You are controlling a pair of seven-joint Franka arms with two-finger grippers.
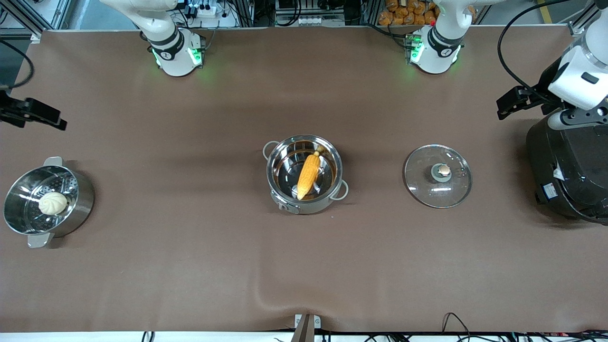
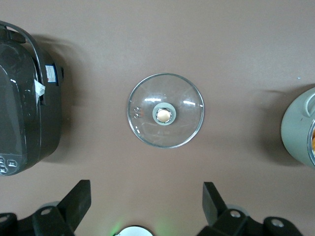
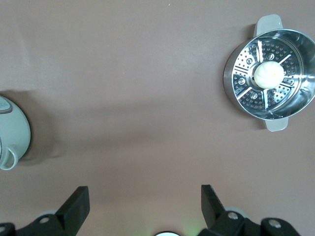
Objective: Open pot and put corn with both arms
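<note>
Bench (image 1: pixel 190 266): brown mat, wrinkle ridge at the edge nearest the front cam; cables and racks past the arm bases.
Pot (image 1: pixel 305 174): mid-bench, open, upright, wire loop handles free.
Corn (image 1: pixel 308 176): lying inside pot, slanted, pointed tip toward front cam, stub end near the rim on the arm-base side.
Glass lid (image 1: pixel 437 175): flat on bench, knob up, well apart from pot toward left arm's end; near black rice cooker (image 1: pixel 570 175).
Steamer pot (image 1: pixel 45 202): at right arm's end, white bun (image 1: pixel 52 203) on its insert.
Left claw (image 2: pixel 146 206): spread, empty, up over lid area per wrist cam.
Right claw (image 3: pixel 145 209): spread, empty, over bare mat between pot and steamer.
Status: looks done; lid off, corn in.
Risk 1: left arm sits close to rice cooker; a careless swing could clip it.
Risk 2: dropping low over lid could skid it, glass on smooth mat.
Risk 3: right claw sweeping low could catch pot handle, tip corn out.
</note>
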